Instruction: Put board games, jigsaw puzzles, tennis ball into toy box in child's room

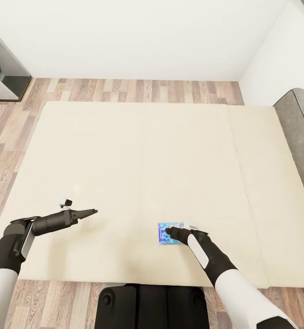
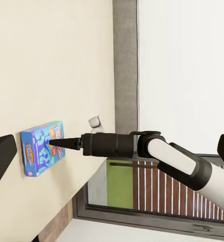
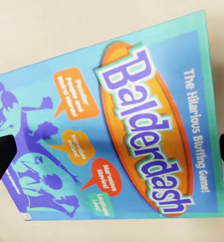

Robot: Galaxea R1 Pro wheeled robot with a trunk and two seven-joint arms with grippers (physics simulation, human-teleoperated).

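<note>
One board game (image 1: pixel 166 233), a flat blue box printed "Balderdash" (image 3: pixel 117 126), lies on the bed (image 1: pixel 147 151) near its front edge. My right gripper (image 1: pixel 169 230) points down right over it. Its dark fingers (image 3: pixel 1 159) stand wide apart at the two ends of the box, open, and I cannot tell whether they touch it. From the left wrist, the right gripper's tip (image 2: pixel 52 143) meets the blue box (image 2: pixel 41 148). My left gripper (image 1: pixel 95 211) hovers over bare mattress to the box's left, its fingers (image 2: pixel 1 156) spread open and empty.
The beige mattress spreads wide beyond the box. A grey headboard (image 1: pixel 302 128) runs along the right. Wood-plank floor (image 1: pixel 124 89) borders the bed's far and left sides below white walls. Dark furniture (image 1: pixel 6 68) stands at the far left. My base (image 1: pixel 152 306) is against the bed's near edge.
</note>
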